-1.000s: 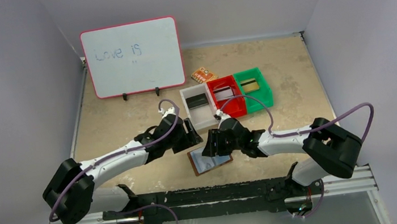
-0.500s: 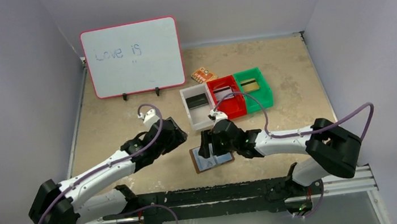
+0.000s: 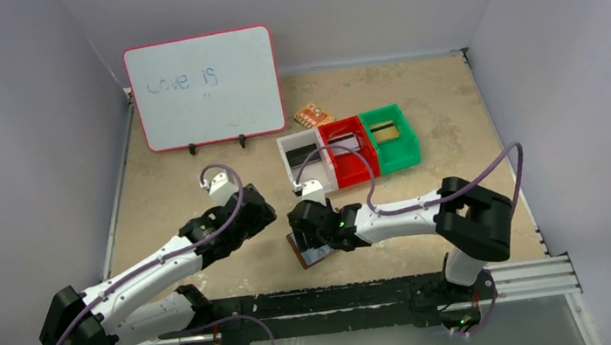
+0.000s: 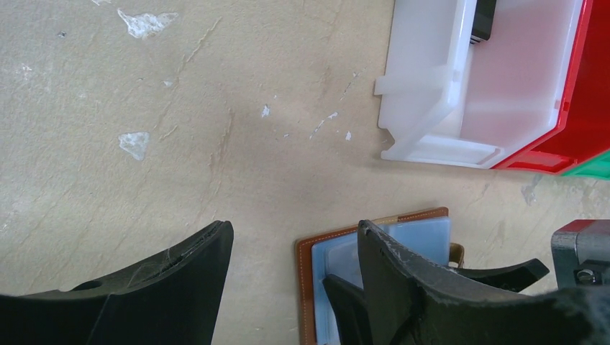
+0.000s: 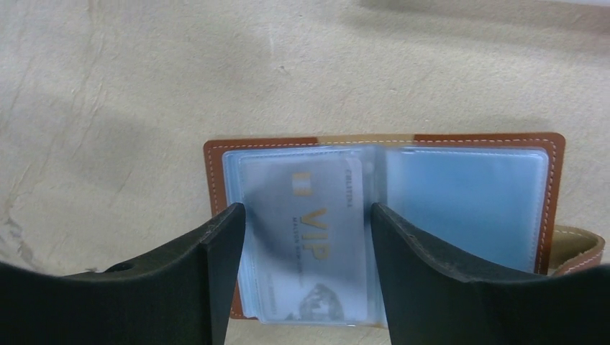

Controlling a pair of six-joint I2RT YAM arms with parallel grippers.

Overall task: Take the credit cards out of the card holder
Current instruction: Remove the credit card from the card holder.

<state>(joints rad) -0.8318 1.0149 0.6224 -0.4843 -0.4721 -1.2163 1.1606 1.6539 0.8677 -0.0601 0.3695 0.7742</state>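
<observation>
The brown card holder (image 5: 467, 194) lies open flat on the table, near the front edge in the top view (image 3: 306, 258). A silvery-grey credit card (image 5: 316, 237) marked VIP sits inside its left clear pocket. My right gripper (image 5: 308, 219) hovers open over that pocket, one finger on each side of the card and nothing gripped; in the top view it (image 3: 313, 227) covers most of the holder. My left gripper (image 4: 293, 230) is open over bare table just left of the holder (image 4: 424, 233). Other credit cards lie in the bins: a dark one (image 3: 304, 153), a silvery one (image 3: 349, 141) and a gold one (image 3: 383, 130).
A white bin (image 3: 314, 187), a red bin (image 3: 360, 168) and a green bin (image 3: 401, 154) stand in a row behind the holder. An orange patterned packet (image 3: 313, 115) lies behind them. A whiteboard (image 3: 204, 88) stands at the back left.
My right gripper has turned in place above the holder's left pocket and its jaws have widened. My left arm has drawn back to the left, away from the holder, staying open.
</observation>
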